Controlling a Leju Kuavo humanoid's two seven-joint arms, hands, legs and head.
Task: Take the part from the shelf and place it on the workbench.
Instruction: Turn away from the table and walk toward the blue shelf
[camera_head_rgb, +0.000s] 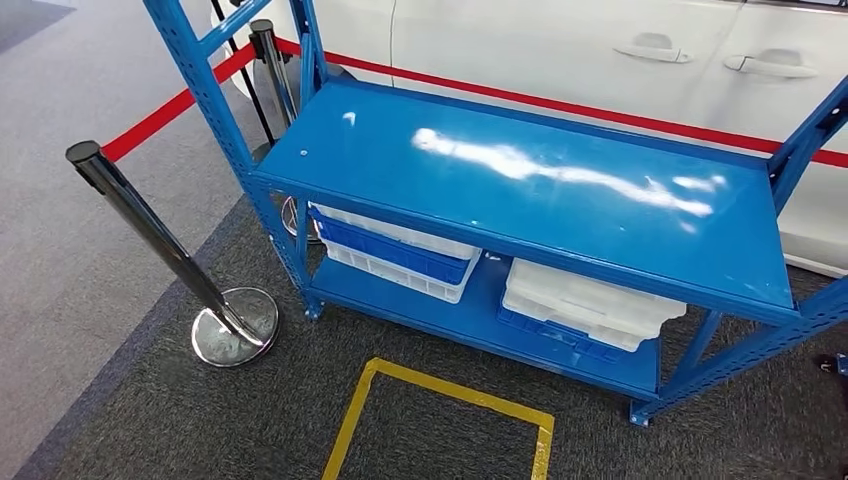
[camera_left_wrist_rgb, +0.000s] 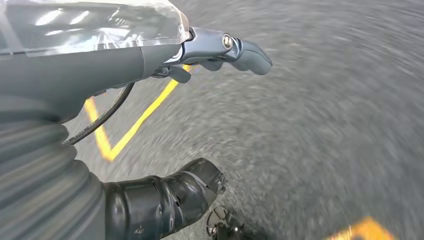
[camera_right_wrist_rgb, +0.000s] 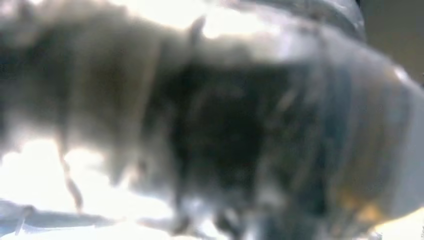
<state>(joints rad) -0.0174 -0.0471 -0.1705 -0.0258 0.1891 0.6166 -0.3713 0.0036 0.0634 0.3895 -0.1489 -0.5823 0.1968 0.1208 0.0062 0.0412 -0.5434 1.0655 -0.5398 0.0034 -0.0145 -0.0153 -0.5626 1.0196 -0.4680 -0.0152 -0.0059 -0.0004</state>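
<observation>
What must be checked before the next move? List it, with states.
1. Shelf ahead, in view: ok.
2. Part located: not ok; top level bare, bins on the lower level hide their contents.
3. Left robot hand free: ok, holds nothing, hangs over the floor.
4. Right robot hand free: cannot tell, view blurred.
5. Stanchion off the shelf front: ok, stands left of it.

Bright overhead glare on the blue shelf (camera_head_rgb: 560, 180); left wrist floor motion-smeared; right wrist view perhaps hopelessly defocused, blown-out
</observation>
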